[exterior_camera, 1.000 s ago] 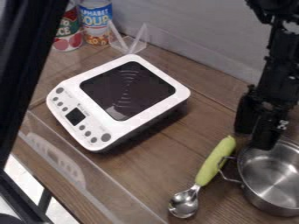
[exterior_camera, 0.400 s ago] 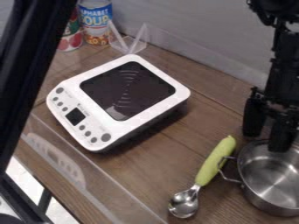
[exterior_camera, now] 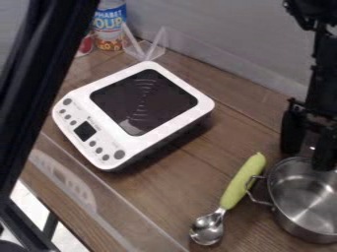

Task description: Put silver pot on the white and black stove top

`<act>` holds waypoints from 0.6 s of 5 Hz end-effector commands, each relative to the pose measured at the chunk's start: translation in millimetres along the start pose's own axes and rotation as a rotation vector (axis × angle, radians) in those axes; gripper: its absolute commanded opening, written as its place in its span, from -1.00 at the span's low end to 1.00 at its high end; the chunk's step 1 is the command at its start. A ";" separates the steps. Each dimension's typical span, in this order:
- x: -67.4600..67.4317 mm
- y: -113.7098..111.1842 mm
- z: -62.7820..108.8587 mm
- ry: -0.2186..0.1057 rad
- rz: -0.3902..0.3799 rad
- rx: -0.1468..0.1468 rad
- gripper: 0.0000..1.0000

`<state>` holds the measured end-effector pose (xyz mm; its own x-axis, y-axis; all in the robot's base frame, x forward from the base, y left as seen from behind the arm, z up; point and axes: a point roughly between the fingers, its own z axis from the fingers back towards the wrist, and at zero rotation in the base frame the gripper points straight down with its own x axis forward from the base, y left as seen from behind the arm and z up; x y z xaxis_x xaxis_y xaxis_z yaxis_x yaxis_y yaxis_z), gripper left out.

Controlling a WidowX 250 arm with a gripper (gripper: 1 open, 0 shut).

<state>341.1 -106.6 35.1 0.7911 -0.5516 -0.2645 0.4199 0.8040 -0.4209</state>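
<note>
The silver pot (exterior_camera: 308,202) sits at the lower right of the wooden table, shiny, with a small loop handle on its left side; its right part is cut off by the frame edge. My gripper (exterior_camera: 312,148) hangs open just above the pot's far rim, its dark fingers (exterior_camera: 290,131) pointing steeply down, nothing between them. The white and black stove top (exterior_camera: 136,111) lies left of centre, black glass in the middle, button panel facing the near left edge, nothing on it.
A metal scoop with a yellow-green handle (exterior_camera: 235,190) lies just left of the pot. Two cans (exterior_camera: 108,27) and a clear plastic item stand at the back left by the wall. A dark bar (exterior_camera: 33,89) crosses the left foreground.
The gripper has shifted a little to the right, toward the pot's far rim, and rolled slightly. It stays open. Pot, scoop and stove top have not moved.
</note>
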 end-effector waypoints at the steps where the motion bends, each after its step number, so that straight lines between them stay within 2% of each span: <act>1: 4.0 -9.8 20.8 -0.042 -0.048 0.014 1.00; 2: 4.0 -5.9 23.0 -0.027 -0.063 0.013 1.00; 3: 5.3 -12.6 20.9 0.009 -0.116 0.025 1.00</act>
<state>345.2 -109.2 41.6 0.7379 -0.6175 -0.2722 0.4735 0.7612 -0.4431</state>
